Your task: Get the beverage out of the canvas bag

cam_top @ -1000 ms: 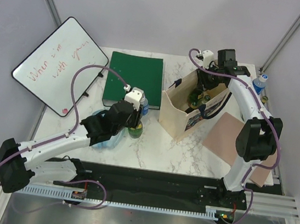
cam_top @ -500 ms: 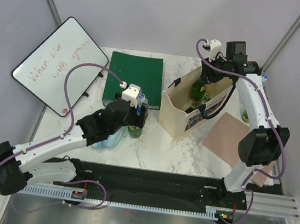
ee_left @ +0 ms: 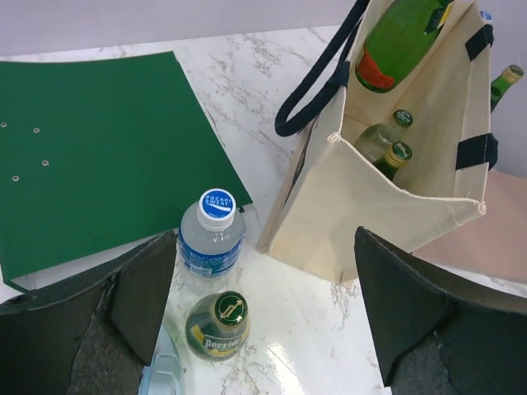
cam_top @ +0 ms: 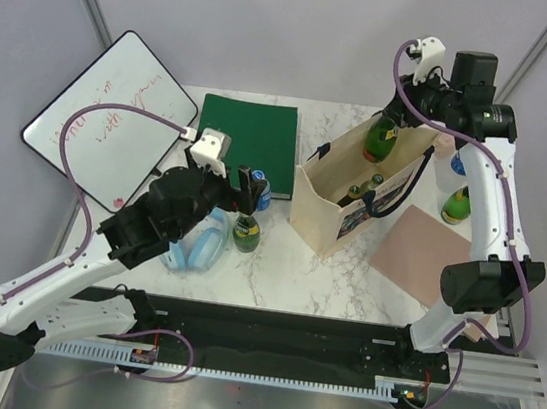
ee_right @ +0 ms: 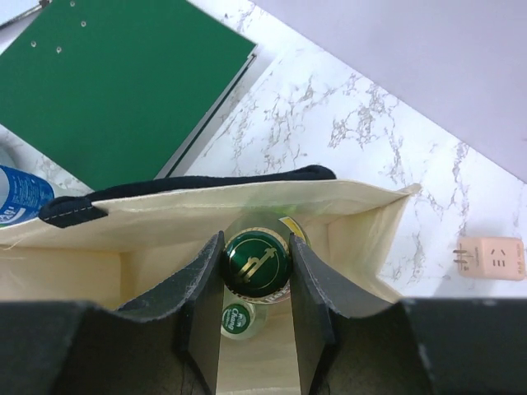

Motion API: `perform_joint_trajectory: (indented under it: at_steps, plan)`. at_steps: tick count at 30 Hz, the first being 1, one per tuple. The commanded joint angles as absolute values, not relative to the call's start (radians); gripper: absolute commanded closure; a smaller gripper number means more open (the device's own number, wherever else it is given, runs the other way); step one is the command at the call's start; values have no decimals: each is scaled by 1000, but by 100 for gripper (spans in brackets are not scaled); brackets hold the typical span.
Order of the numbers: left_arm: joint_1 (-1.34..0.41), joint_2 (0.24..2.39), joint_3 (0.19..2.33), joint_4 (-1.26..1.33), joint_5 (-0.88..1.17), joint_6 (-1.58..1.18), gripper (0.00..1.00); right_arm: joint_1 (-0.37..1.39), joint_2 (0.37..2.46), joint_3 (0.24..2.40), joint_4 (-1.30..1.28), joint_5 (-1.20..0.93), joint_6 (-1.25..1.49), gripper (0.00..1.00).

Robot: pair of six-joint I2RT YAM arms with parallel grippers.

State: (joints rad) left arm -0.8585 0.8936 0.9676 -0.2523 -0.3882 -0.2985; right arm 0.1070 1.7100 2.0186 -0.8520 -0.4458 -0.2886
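- Right gripper [ee_right: 255,265] clamped on the green bottle [cam_top: 380,140] at its cap; bottle upright at the bag [cam_top: 325,209] mouth.
- Two more bottles [ee_left: 394,141] stand inside the bag.
- Left gripper [ee_left: 276,329] jaws apart, above Perrier bottle [ee_left: 216,325] and water bottle [ee_left: 212,234] beside the bag.

The left arm [cam_top: 54,282] and right arm [cam_top: 496,206] are white tubes with black joint housings. A mauve cable [cam_top: 396,69] loops along each, ending at a white camera block [cam_top: 209,146] on the wrist. The left hand [ee_left: 263,329] and right hand [ee_right: 255,276] have broad matte-black fingers.
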Motion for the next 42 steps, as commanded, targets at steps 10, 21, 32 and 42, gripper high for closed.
perform_joint_trajectory:
  at_steps: [10,21,32,42]
  plan:
    - [-853,914,1075,-262,-367,-241,5,14,1637,2258,-693,-540,-163,100]
    - [-854,962,1111,-262,-330,-235,5,-110,1649,2370,-577,-569,-63,100]
    - [-854,986,1111,-261,-302,-242,5,-199,1693,2370,-512,-520,-87,100]
    - [-854,1003,1108,-262,-293,-248,5,-212,1816,2378,-439,-480,-136,100]
